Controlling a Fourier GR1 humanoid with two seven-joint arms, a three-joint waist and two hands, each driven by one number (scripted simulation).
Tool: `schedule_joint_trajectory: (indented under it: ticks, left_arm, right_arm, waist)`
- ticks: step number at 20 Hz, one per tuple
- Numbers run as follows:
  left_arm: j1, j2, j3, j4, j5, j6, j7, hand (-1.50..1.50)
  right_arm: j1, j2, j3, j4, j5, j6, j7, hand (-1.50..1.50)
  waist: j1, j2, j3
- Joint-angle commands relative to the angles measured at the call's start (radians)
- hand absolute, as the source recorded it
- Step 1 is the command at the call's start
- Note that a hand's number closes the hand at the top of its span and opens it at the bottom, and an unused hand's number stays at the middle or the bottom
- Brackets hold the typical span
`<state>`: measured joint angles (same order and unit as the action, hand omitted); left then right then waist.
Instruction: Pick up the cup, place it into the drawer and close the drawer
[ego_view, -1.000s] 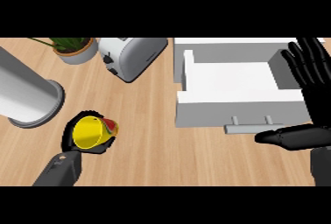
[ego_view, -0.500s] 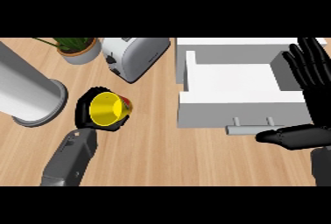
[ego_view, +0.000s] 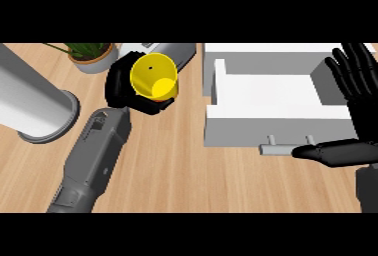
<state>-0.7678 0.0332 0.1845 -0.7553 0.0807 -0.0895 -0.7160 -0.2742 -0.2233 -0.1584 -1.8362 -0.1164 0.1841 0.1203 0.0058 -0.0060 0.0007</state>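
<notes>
Moved: yellow cup (ego_view: 154, 76), carried up-right toward open white drawer (ego_view: 275, 122).
Left hand (ego_view: 122, 89): curled around cup.
Right hand (ego_view: 356, 95): fingers straight, holding nothing, apparently by the drawer's edge.

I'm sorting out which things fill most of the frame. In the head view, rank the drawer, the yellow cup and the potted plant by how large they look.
Largest to smallest:
1. drawer
2. yellow cup, though it is lifted toward the camera, which may enlarge it
3. potted plant, partly cut off at the top edge
</notes>
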Motion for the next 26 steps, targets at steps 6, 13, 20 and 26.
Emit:
schedule_joint_trajectory:
  ticks: [6,13,20,26]
  left_arm:
    - [-0.250,-0.033,-0.138,-0.102,0.039,0.221,0.303,1.50]
    - [-0.463,-0.033,-0.235,0.101,0.095,0.370,0.457,1.50]
    - [-0.599,-0.033,-0.331,0.353,0.155,0.465,0.485,1.50]
    - [-0.558,-0.033,-0.470,0.435,0.205,0.372,0.505,1.50]
  right_arm:
    - [-0.015,0.016,0.002,0.094,0.040,-0.006,-0.090,-1.50]
    - [-0.011,-0.012,-0.027,0.034,-0.018,0.023,-0.051,-1.50]
    - [-0.027,-0.010,-0.001,0.010,-0.022,0.032,-0.017,-1.50]
    - [-0.096,-0.004,0.019,0.067,-0.022,0.042,-0.029,-1.50]
  waist:
    - [-0.013,0.007,0.000]
    - [-0.044,0.011,0.000]
    - [-0.097,0.024,0.001]
    - [-0.137,0.038,0.002]
